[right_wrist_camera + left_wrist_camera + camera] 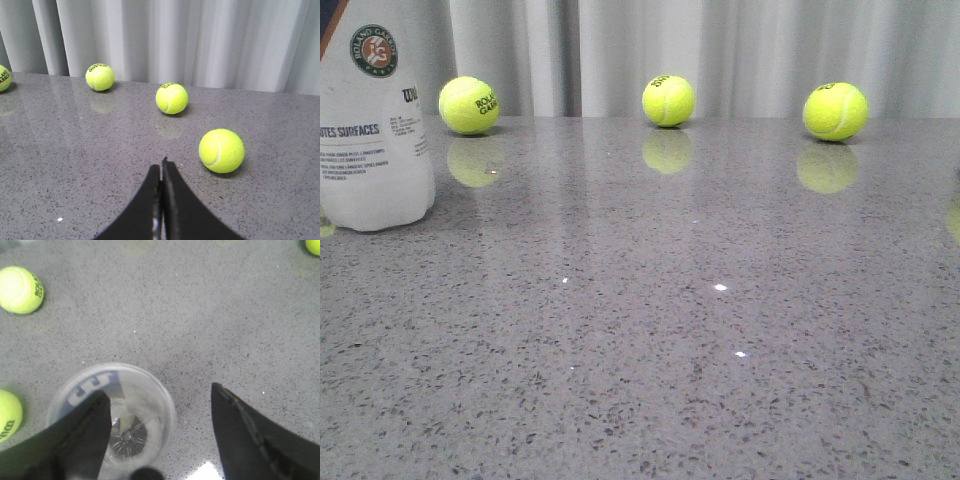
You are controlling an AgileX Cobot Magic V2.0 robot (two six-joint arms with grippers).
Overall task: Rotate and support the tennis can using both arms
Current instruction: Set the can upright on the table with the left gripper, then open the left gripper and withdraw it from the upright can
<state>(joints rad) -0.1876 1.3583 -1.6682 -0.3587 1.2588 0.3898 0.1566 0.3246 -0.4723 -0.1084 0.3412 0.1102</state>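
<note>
Tabletop (720,380) of grey speckled stone fills the near part of the front view, bare and glossy, with a few small bright glints on it. Further back at the far left edge stands the tennis can (370,130), upright on its rounded clear base, its white label carrying small print and a round Roland Garros badge; its top is cut off by the frame. Neither arm shows in the front view.

Seen from the left wrist, the left tool (160,405) hangs above the can (140,390), looking down into its open round mouth, with a navy patch of label on the inner wall and the ribbed bottom visible through the plastic. Its two black fingers (240,435) are spread wide; one overlaps the can's rim in the picture, the other lies off to the side over bare stone. Whether either finger touches the can cannot be told.

From the right wrist, the right tool (162,170) has its fingers pressed together with nothing between them, well above the tabletop.

Beyond, three yellow-green tennis balls (669,101) lie well apart in a row near the tabletop's back edge, each mirrored in the stone. Pale pleated curtain (720,50) hangs behind them.
</note>
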